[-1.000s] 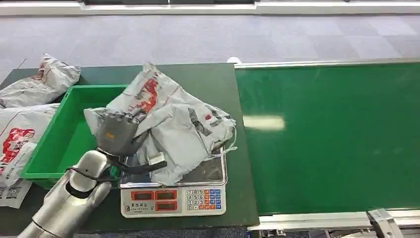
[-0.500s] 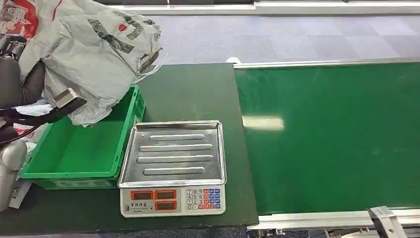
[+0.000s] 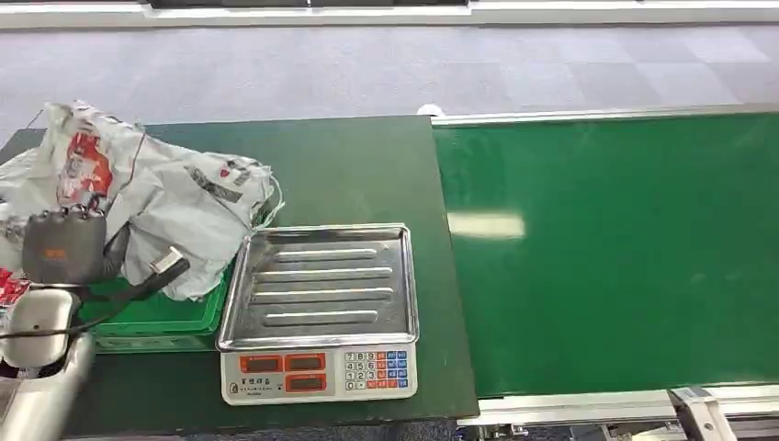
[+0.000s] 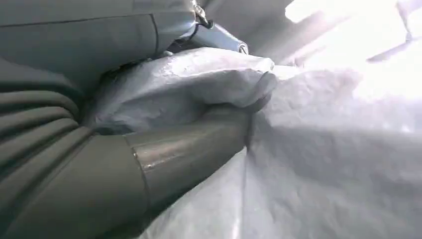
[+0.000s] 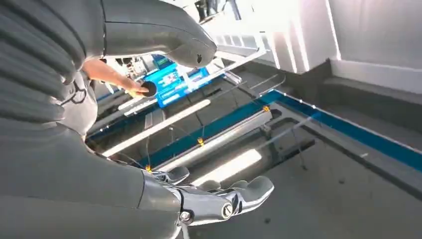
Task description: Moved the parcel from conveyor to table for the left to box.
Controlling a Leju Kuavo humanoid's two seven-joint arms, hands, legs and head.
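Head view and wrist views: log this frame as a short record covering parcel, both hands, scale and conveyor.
parcel: grey plastic mailer, draped over the green crate
left hand: grips the parcel; thumb pressed into the plastic in the left wrist view
right hand: fingers apart, holding nothing
scale: steel tray bare, beside the crate
conveyor: green belt, nothing on it

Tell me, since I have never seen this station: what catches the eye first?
First the crumpled grey parcel printed in red, heaped over the green crate at the left of the dark table, with the left hand gripping it. Next the steel-trayed weighing scale at the table's front edge, beside the crate. To the right stretches the bright green conveyor belt.
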